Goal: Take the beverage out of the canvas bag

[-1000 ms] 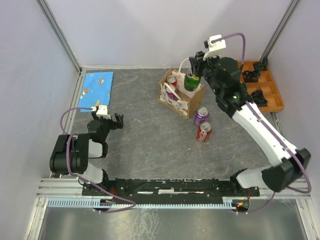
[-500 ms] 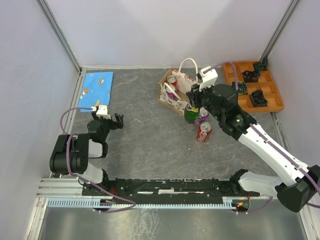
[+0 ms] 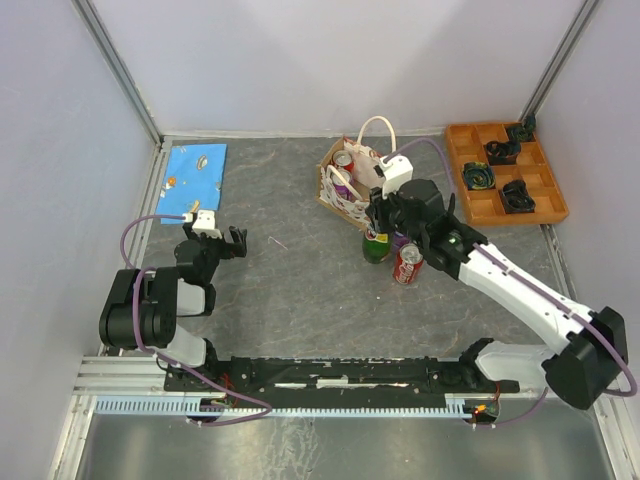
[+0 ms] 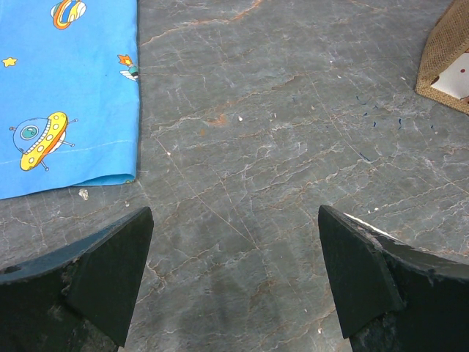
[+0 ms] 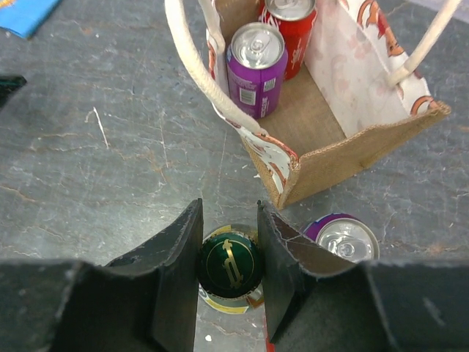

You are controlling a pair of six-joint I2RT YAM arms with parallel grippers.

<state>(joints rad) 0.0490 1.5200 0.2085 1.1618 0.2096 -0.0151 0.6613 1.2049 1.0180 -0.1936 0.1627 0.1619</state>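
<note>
Grey worktop bears the bag (image 3: 350, 208) at far centre. My right jaws clamp the bottle (image 5: 229, 265) by its cap, just near of the bag; left jaws gape empty. Let go tilted, it could topple against the purple can (image 5: 343, 238) alongside.

Two cans (image 5: 256, 66) inside canvas bag (image 3: 349, 197); bottle (image 3: 376, 246) just before it

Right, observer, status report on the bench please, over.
Left end effector open, idle. Right end effector shut on bottle, outside bag. Two cans in bag. Loose can beside bottle.
</note>
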